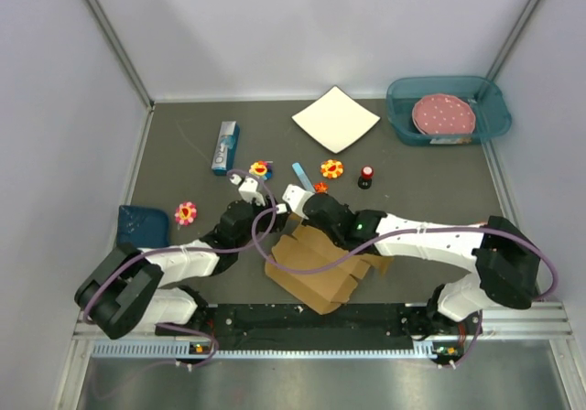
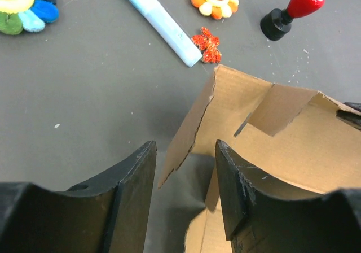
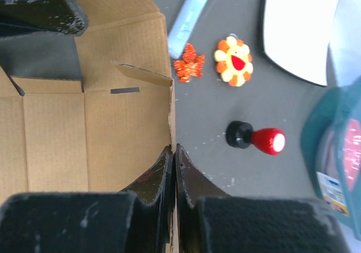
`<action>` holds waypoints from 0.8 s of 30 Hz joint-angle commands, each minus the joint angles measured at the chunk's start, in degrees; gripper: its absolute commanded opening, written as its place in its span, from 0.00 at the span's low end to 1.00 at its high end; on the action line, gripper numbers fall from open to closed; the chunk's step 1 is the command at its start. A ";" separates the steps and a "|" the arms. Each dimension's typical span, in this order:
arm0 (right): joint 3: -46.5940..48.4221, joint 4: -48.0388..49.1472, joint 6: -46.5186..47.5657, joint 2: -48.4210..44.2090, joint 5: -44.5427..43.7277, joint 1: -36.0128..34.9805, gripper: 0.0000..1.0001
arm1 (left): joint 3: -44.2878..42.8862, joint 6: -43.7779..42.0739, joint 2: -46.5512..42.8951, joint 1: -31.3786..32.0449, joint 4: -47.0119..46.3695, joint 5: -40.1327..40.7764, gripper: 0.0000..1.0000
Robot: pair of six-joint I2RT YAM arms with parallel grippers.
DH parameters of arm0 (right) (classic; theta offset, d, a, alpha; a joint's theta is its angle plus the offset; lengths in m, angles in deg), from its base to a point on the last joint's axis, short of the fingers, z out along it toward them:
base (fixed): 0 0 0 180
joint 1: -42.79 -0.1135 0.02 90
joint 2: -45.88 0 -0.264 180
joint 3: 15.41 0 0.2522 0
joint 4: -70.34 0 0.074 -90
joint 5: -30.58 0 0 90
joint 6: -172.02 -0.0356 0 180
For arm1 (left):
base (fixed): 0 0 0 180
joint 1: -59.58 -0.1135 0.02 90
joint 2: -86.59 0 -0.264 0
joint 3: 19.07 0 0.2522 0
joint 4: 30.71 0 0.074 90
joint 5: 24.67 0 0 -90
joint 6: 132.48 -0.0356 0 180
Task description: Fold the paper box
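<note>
The paper box (image 1: 316,264) is a brown cardboard sheet, partly raised, lying between the two arms near the table's front. In the right wrist view my right gripper (image 3: 174,151) is shut on the upright edge of one wall of the paper box (image 3: 113,129). My left gripper (image 2: 186,151) is open. A free flap edge of the paper box (image 2: 282,134) stands in the gap between its fingers, and neither finger presses on it. One left finger (image 3: 39,4) shows over the box's far corner in the right wrist view.
Just beyond the box lie a pale blue stick (image 2: 161,24), a red glitter bow (image 2: 207,45), a red-handled stamp (image 2: 290,10) and flower toys (image 1: 331,167). Farther back are a white square sheet (image 1: 335,118), a teal bin (image 1: 494,117) and a blue carton (image 1: 225,146).
</note>
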 commanded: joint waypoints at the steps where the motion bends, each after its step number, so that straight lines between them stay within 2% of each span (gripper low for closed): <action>1: -0.67 6.74 4.11 0.26 -14.87 -2.38 0.00 | -3.05 0.17 2.15 0.32 -6.48 -1.83 0.51; 7: -4.53 15.79 10.43 -0.89 -23.59 -4.22 0.00 | -3.84 1.22 4.26 0.50 -9.47 -2.45 0.51; 11: -7.43 21.42 12.38 -0.28 -25.63 -5.46 0.00 | -3.76 1.75 5.05 0.50 -11.14 -2.80 0.52; 24: -10.60 21.26 8.34 0.43 -24.84 -7.39 0.00 | -5.95 2.01 8.21 0.41 -13.95 -4.21 0.52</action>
